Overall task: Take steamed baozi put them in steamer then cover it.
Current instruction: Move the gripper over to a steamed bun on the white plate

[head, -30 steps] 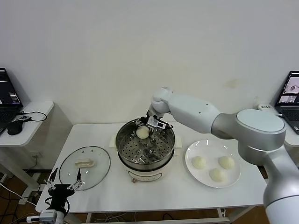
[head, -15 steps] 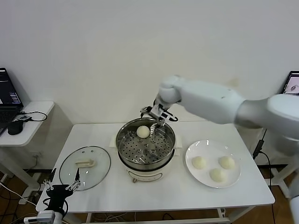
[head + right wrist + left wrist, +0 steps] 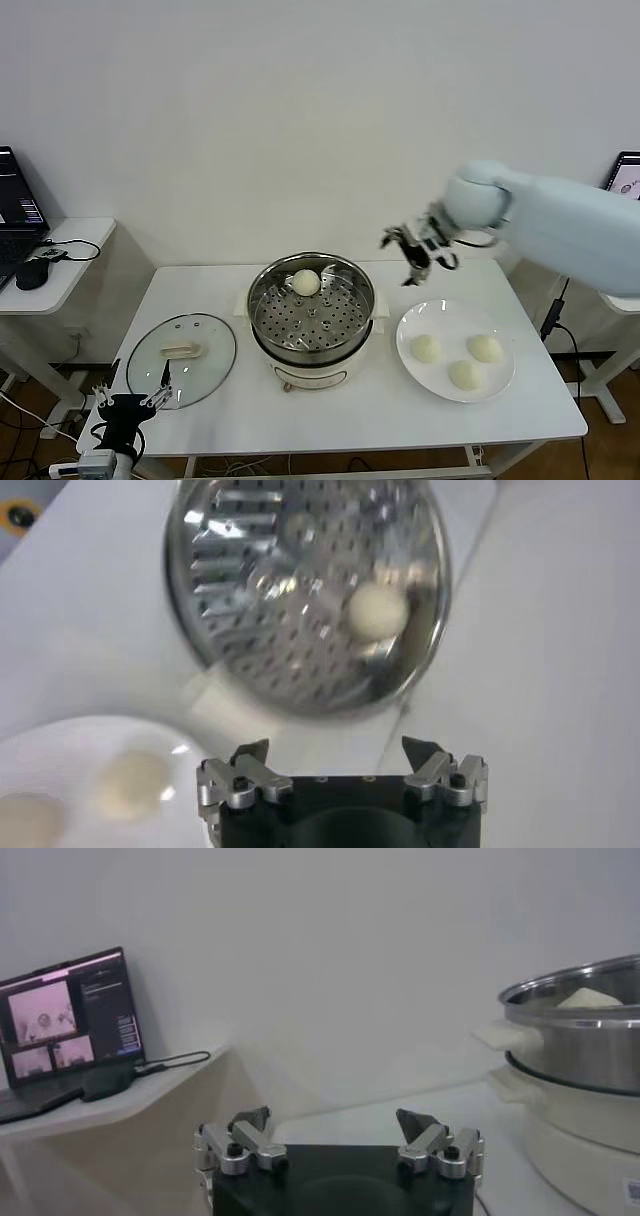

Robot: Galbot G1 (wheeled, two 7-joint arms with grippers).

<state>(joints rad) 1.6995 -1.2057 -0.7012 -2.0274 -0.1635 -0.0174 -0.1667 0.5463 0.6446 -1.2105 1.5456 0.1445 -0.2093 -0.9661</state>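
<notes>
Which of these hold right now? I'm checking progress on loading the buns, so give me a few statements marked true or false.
1. One baozi lies in the steamer. True.
2. The plate holds four buns. False: three are on it.
3. The cover sits on the steamer. False: it lies on the table, on the steamer's left.
4. The right gripper carries a bun. False: it is open and empty, in the air between steamer and plate.
5. The left gripper is open, low by the table's front left corner. True.
</notes>
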